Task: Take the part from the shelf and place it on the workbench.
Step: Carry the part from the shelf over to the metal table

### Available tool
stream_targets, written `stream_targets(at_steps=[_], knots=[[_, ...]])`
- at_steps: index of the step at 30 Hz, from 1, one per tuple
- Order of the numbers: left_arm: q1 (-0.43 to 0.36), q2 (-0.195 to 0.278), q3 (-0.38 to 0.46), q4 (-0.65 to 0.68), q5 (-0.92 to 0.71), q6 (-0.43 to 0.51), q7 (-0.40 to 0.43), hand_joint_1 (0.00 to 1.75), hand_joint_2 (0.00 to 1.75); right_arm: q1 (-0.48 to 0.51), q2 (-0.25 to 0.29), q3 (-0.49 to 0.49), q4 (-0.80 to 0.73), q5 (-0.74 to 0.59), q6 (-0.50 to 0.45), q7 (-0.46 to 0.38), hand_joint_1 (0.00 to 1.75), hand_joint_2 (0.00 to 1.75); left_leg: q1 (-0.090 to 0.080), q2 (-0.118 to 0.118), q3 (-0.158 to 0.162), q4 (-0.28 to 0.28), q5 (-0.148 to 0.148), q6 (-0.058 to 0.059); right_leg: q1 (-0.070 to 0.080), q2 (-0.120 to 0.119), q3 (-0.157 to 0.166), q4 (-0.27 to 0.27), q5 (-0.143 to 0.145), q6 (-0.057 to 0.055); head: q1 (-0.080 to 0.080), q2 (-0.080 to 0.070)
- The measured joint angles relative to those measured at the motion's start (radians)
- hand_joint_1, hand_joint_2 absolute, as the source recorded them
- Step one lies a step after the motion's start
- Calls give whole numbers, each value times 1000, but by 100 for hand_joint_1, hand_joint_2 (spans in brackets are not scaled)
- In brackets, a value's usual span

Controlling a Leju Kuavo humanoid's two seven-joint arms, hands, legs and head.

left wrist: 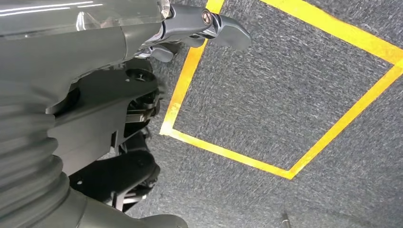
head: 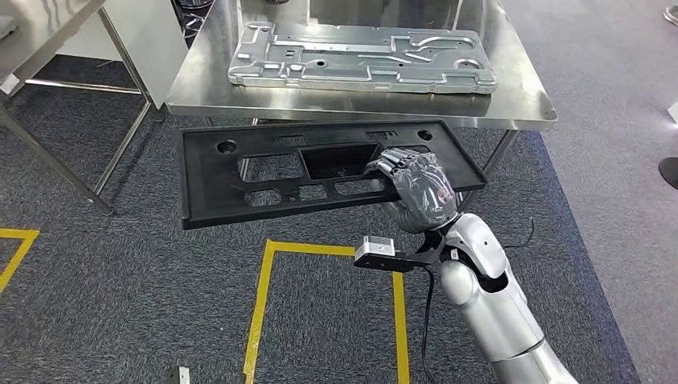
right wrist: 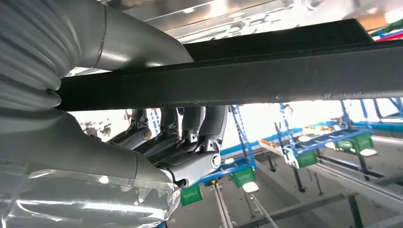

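The part is a long flat black plastic panel [head: 232, 172] with several cut-outs. My right hand [head: 420, 192] grips its near long edge towards the right end and holds it level in the air, just in front of the steel workbench [head: 208, 88]. In the right wrist view the panel [right wrist: 285, 78] runs across as a dark bar, with the thumb [right wrist: 133, 42] on one face and the fingers [right wrist: 190, 128] curled against the other. My left hand [left wrist: 199, 28] hangs over the carpet, thumb out, holding nothing.
A silver stamped metal plate [head: 360, 56] lies on the workbench top. Another table's legs [head: 48, 152] stand at the left. Yellow tape lines [head: 264, 304] mark the grey carpet below the panel. A shoe [head: 670, 14] shows at the far right.
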Motion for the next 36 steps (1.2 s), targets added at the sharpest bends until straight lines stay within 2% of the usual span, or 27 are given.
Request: stream_targets(at_steps=[1,2,3,5,7,8,9,11,12,13,14,15,16,17,18,19,23,24,25,27,28,29,30,31,33,34,36], knots=[[0,0,0,0,0,0,0,0,175,0,-3,3,4,16,-7,6,175,175,0,-1,4,1,-4,-3,1,0,29,-71,37,-5,0,0],[0,-1,0,0,-1,0,0,0,175,0,-4,6,6,27,-14,11,175,175,-2,-2,7,3,-9,-7,3,0,56,-134,62,-9,0,0],[0,-2,0,0,-2,0,0,0,175,1,-6,8,8,38,-20,14,175,175,-4,-2,9,4,-12,-11,6,0,76,-178,76,-14,-1,0],[-1,-2,0,0,-3,-1,0,0,175,3,-9,12,11,54,-27,19,175,175,-6,-1,12,1,-17,-21,10,1,86,-201,73,-22,-1,0],[-1,-2,0,0,-3,-1,0,0,175,4,-12,14,14,66,-28,23,175,175,-7,0,14,4,-26,-31,6,2,93,-206,72,-33,-2,0],[-2,-2,0,0,-3,-1,0,0,175,3,-14,15,14,70,-28,24,175,175,-6,2,8,23,-39,-36,3,2,97,-209,71,-38,-2,0],[-2,-2,0,0,-3,-1,0,0,175,3,-14,15,15,73,-28,27,175,175,-6,3,-10,64,-61,-40,1,1,103,-213,70,-44,-3,0],[-2,-2,0,0,-3,-1,0,0,175,4,-14,17,16,78,-28,29,175,175,-3,4,-75,195,-117,-47,3,0,110,-213,64,-52,-5,0],[-1,-2,0,0,-3,-1,0,0,175,5,-15,19,17,79,-28,30,175,175,-1,4,-108,255,-136,-49,4,0,113,-213,61,-54,-4,0],[0,-2,0,0,-3,-1,0,0,175,7,-15,20,19,82,-28,31,175,175,0,4,-130,287,-136,-51,4,1,116,-212,57,-55,-4,0],[0,-2,0,0,-3,-1,0,0,175,8,-15,21,20,83,-28,32,175,175,0,4,-132,280,-116,-51,5,2,121,-212,54,-54,-5,0],[0,-2,0,0,-3,-1,0,0,175,9,-15,21,21,85,-28,32,175,175,1,4,-115,233,-79,-49,5,3,127,-211,49,-52,-5,0],[0,-2,0,0,-3,-1,0,0,175,9,-15,21,22,85,-28,32,175,175,1,4,-85,162,-36,-46,5,3,135,-211,44,-50,-5,0],[-1,-2,0,0,-3,-1,0,0,175,8,-15,21,22,86,-28,32,175,175,-1,4,-54,94,-5,-42,7,4,141,-210,39,-47,-4,0],[-1,-2,0,0,-3,-1,0,0,175,8,-15,22,22,86,-28,32,175,175,-3,4,-30,43,12,-38,8,4,144,-209,35,-43,-4,0],[-2,-2,0,0,-3,-1,0,0,175,7,-15,22,22,86,-28,32,175,175,-5,4,-17,16,17,-34,9,4,145,-209,33,-38,-4,0],[-1,-2,0,0,-2,-1,0,0,175,5,-16,23,22,86,-28,32,175,175,-2,3,-7,-4,12,-15,8,3,140,-197,18,-19,-3,0],[-2,-2,0,0,-1,-1,0,0,175,4,-16,23,22,86,-28,32,175,175,1,3,-4,-8,13,-10,8,2,125,-164,0,-14,-2,0],[-3,-2,0,0,-1,-1,0,0,175,3,-17,23,22,86,-28,33,175,175,2,4,0,-11,13,-6,6,2,97,-110,-25,-10,-1,0],[-3,-2,0,0,-1,-1,0,0,175,5,-18,23,24,86,-28,33,175,175,2,5,2,-10,9,-1,1,1,19,28,-75,-3,-1,0],[-2,-2,0,0,-1,-1,0,0,175,8,-19,23,26,86,-28,33,175,175,2,4,4,-10,6,-1,-2,1,-10,72,-79,0,-1,0],[-2,-3,0,0,-1,-1,0,0,175,10,-19,23,28,87,-28,33,175,175,2,4,7,-8,3,-1,-5,1,-21,78,-64,2,0,0],[-1,-3,0,0,-1,-1,0,0,175,10,-20,23,29,88,-28,33,175,175,3,3,11,-7,-1,-3,-8,0,-12,43,-30,4,0,0],[-1,-4,0,0,-1,-1,0,0,175,10,-21,23,30,89,-28,33,175,175,3,2,16,-5,-6,-6,-10,-1,14,-23,13,4,0,0],[-1,-5,0,0,0,-1,0,0,175,7,-22,23,32,93,-28,35,175,175,0,0,23,1,-18,-17,-10,-3,69,-145,66,1,-1,0],[-2,-5,0,0,1,-1,0,0,175,6,-23,23,32,96,-27,36,175,175,-1,0,24,3,-23,-24,-8,-3,83,-177,73,-3,-2,0],[-2,-5,0,0,1,-1,-1,0,175,5,-25,23,35,103,-27,37,175,175,-3,1,25,2,-27,-35,-3,-1,87,-190,67,-15,-3,0]])
